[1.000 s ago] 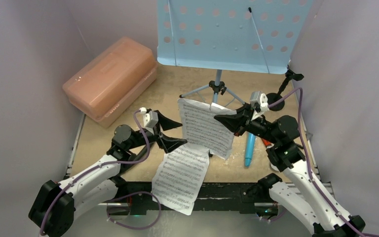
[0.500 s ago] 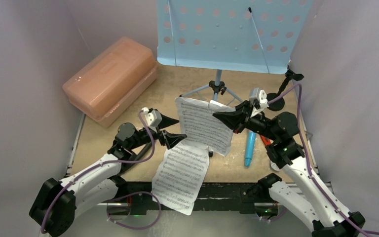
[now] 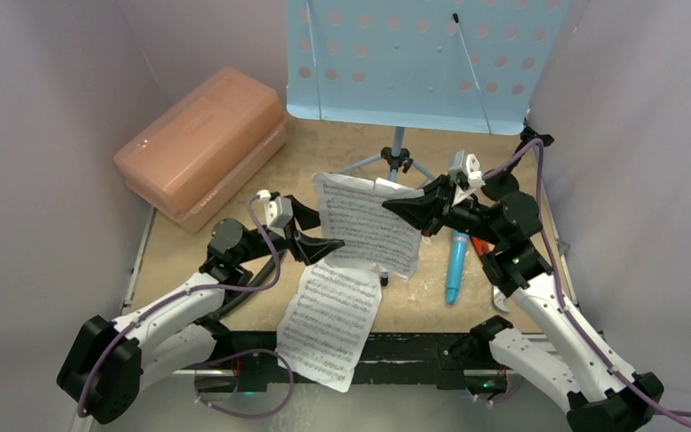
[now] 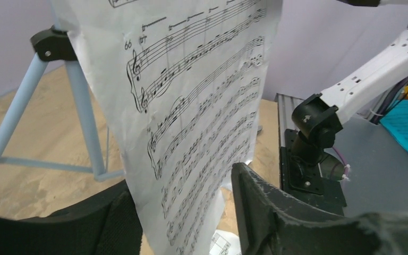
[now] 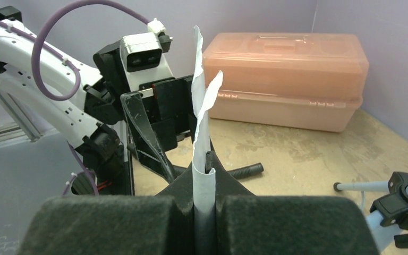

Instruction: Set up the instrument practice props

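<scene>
The right end effector point(image 3: 394, 209) is pinched shut on the sheet-music page point(image 3: 364, 225), which hangs between the jaws of the half-open left end effector point(image 3: 319, 229) (ungripped). Next, probably: carry it to the music stand point(image 3: 414, 54).

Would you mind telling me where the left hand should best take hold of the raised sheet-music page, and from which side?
Probably its free left edge, coming from the left with a finger on each face. The raised page hangs upright, pinched at its right edge by the right hand, so the left hand meets it edge-on.
</scene>
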